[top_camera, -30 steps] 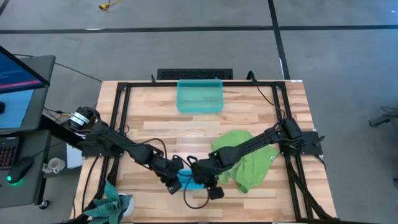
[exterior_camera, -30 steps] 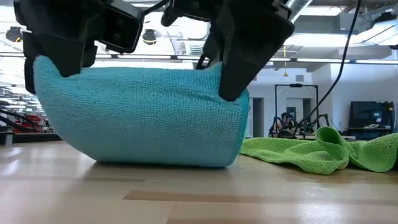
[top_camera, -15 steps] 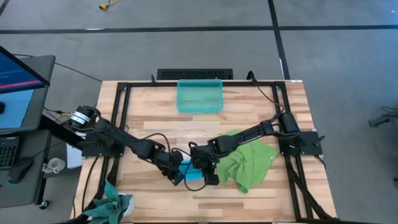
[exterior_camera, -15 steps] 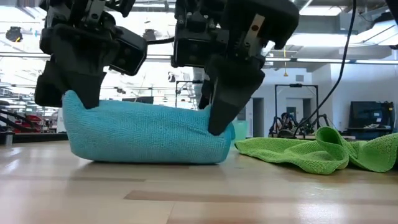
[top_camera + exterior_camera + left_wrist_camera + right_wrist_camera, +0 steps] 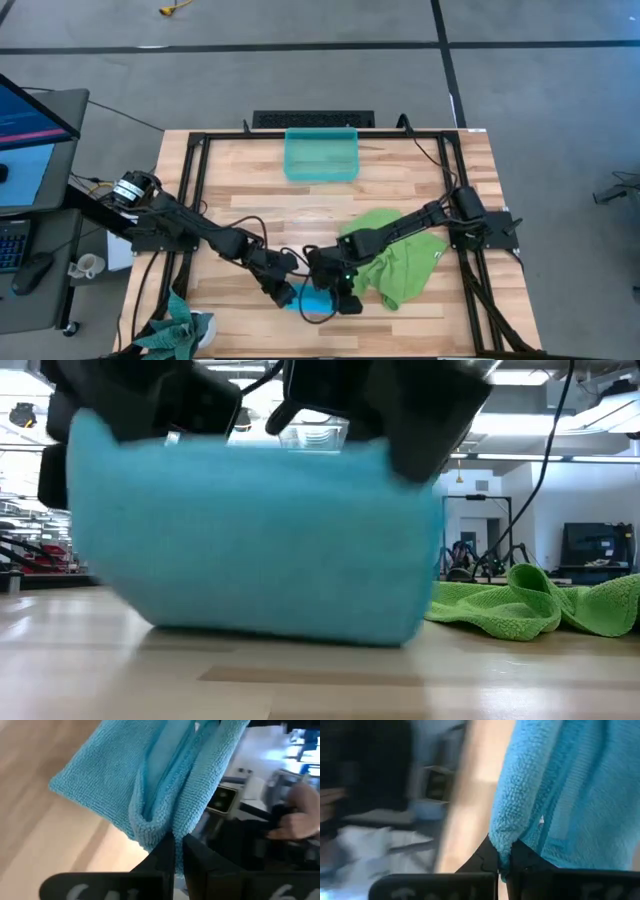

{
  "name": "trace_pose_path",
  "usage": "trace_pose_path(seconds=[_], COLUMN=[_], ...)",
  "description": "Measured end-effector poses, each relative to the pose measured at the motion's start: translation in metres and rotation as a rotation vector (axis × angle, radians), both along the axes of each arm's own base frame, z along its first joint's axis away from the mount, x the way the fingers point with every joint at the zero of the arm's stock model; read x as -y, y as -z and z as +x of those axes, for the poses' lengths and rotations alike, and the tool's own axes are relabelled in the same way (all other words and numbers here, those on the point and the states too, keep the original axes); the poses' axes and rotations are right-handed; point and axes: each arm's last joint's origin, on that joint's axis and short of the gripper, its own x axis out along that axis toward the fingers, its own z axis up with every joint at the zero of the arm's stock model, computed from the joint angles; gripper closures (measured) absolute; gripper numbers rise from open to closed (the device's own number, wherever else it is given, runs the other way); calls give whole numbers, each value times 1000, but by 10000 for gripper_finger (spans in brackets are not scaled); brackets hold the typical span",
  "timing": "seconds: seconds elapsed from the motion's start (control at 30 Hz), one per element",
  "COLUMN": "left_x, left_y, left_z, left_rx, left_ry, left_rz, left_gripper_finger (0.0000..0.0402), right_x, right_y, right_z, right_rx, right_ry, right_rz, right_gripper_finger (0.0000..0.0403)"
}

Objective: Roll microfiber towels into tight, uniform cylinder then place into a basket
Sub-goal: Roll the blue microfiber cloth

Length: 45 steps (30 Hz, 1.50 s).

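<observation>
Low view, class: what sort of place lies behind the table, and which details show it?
Probably a robotics lab or workshop. The low view shows exposed ceiling pipes and a dark monitor in an open room; from above, a wooden table stands on bare concrete floor beside a computer station.

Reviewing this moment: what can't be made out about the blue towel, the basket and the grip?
- Blue towel: motion-blurred in the low view; mostly hidden under both grippers in the high view.
- Basket: whether anything lies inside is too small to tell.
- Left gripper and right gripper: fingertips buried in cloth.
</observation>
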Motion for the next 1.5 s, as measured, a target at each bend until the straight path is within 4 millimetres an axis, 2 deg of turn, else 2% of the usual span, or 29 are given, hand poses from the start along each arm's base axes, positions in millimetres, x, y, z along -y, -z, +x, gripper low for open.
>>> trace_pose_path(seconds=[0.1,0.27,0.47,0.63,0.93,1.03,1.23,1.33,1.4,1.5], left_x=[-11,-27,-40,-43,-36,-28,2,6,5,-2], left_y=[10,27,33,32,24,18,7,3,4,9], left_z=[-2,4,9,11,10,6,8,10,9,7], left_rx=[-85,-156,-152,-141,-99,-93,-29,-11,-55,-130], left_ry=[-46,-48,2,15,56,41,-16,-49,-91,-174], left_rz=[73,97,84,82,46,39,-94,-149,-157,-124], left_gripper_finger=[391,391,391,391,391,391,391,391,391,391], right_x=[15,39,55,62,63,57,27,22,28,47], right_y=[7,34,47,41,10,7,5,-3,-8,-1], right_z=[5,17,22,21,10,9,2,-1,1,7], right_rx=[-13,-111,-161,-161,-110,-100,-73,-35,-6,-14], right_ry=[117,144,143,155,130,113,0,-47,-10,83], right_rz=[-111,-13,63,64,-16,-23,16,11,-49,-133], right_gripper_finger=[385,384,383,384,384,384,384,384,383,381])
